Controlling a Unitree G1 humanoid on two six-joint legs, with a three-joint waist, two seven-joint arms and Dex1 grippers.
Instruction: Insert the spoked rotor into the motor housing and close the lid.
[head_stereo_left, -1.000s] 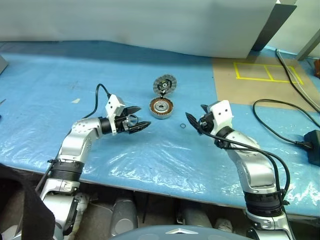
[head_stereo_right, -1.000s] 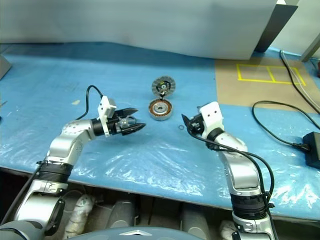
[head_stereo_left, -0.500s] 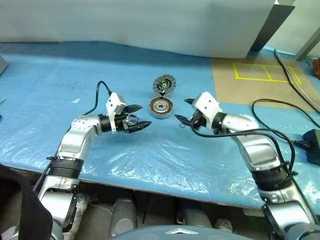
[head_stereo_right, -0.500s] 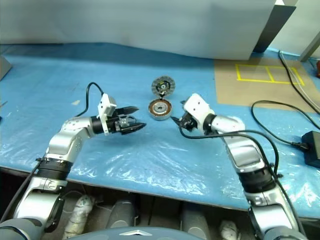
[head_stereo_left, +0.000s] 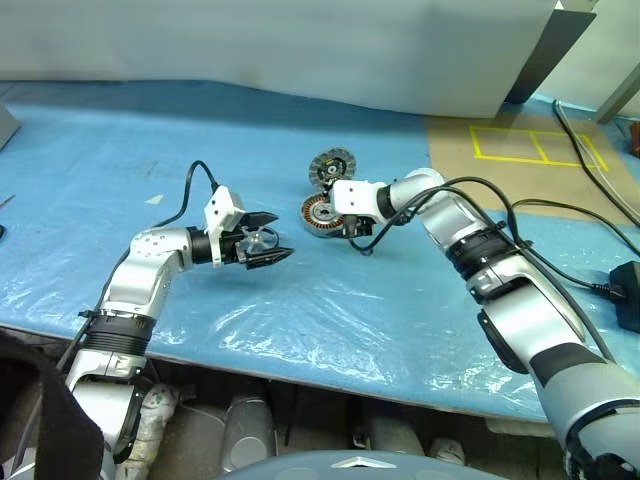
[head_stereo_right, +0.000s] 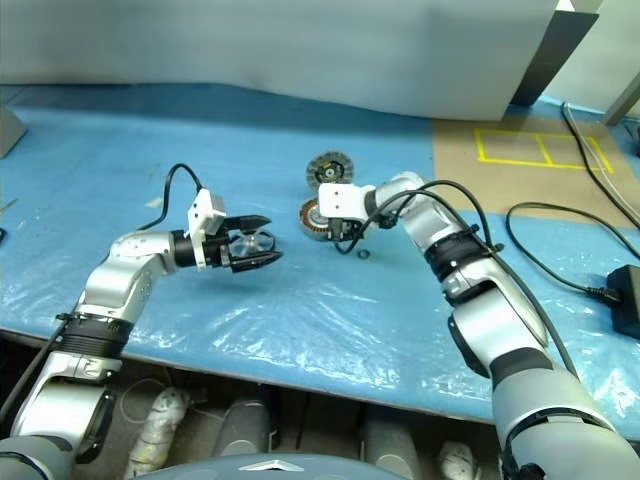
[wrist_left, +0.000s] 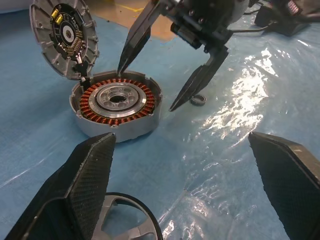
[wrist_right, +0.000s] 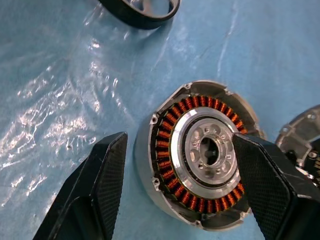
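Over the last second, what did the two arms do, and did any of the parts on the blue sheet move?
The right end effector swung in from the right and forward to the motor housing, its open fingers now hanging over it. It grasped nothing. The left end effector stayed put, open above the spoked rotor. The housing, the lid propped behind it and the small ring did not move.

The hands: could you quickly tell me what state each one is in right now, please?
Left hand: open, empty, above the spoked rotor.
Right hand: open, empty, over the motor housing.
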